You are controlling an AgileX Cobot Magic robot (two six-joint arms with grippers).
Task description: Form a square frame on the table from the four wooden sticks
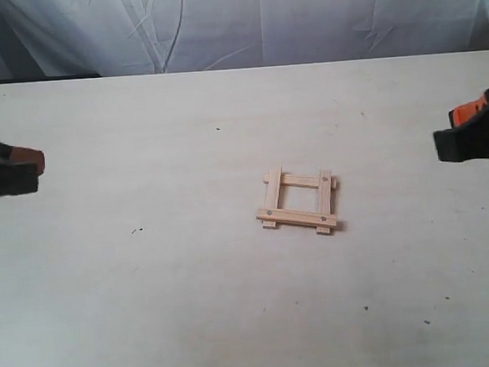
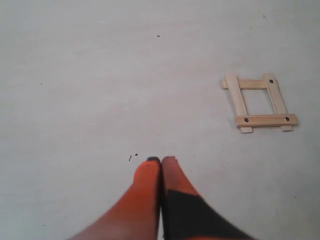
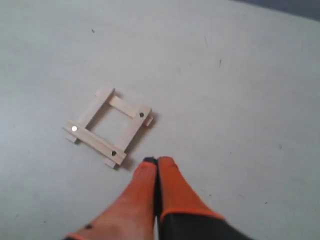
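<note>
The four wooden sticks lie as a small square frame on the table, right of centre, two slats crossing over the other two with ends sticking out and dark dots at the corners. The frame also shows in the left wrist view and the right wrist view. My left gripper hangs at the far left edge, well away from the frame, its orange fingers pressed together and empty. My right gripper hangs at the far right edge, also shut and empty.
A creased white cloth hangs behind the table's far edge. A few tiny dark specks dot the pale surface. Bare table lies between each gripper and the frame.
</note>
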